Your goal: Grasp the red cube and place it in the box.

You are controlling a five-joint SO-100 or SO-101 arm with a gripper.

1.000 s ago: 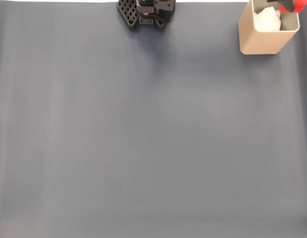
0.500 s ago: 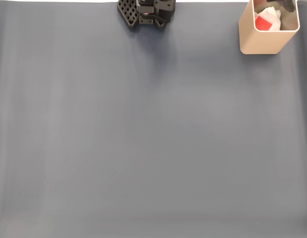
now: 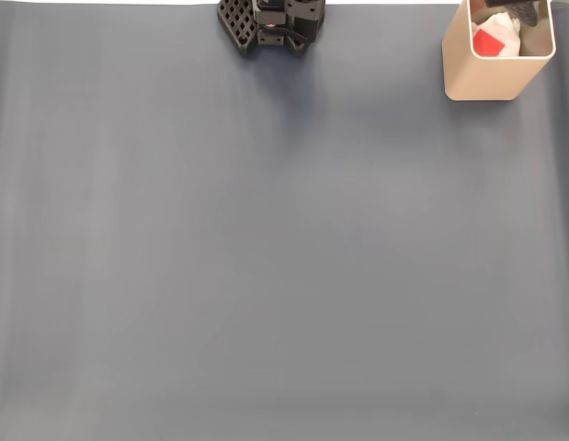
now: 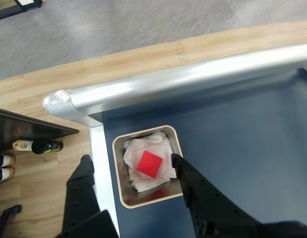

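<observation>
Hovering over the box [image 4: 122,198], the claw [image 4: 131,163] has its two dark fingers spread apart with nothing between them, one on each side of the opening in the wrist view. The red cube [image 4: 150,164] lies inside the box on crumpled white padding [image 4: 136,178]; the fixed view shows it there too [image 3: 489,41].

Risk from here: one finger [image 4: 180,171] sits close to the thin rim, so pulling away at an angle could clip the wall and tip or drag the tall, light-looking box [image 3: 482,78], which stands near the worktop [image 4: 242,148] edge. The cube, resting tilted on soft padding, looks unlikely to bounce out.

Materials: cube smooth, plain, bright red; box beige-tan, rounded corners, thin walls; worktop [image 3: 266,257] covered in matte dark grey-blue mat; rounded metal rail [image 4: 193,74] along the edge.
</observation>
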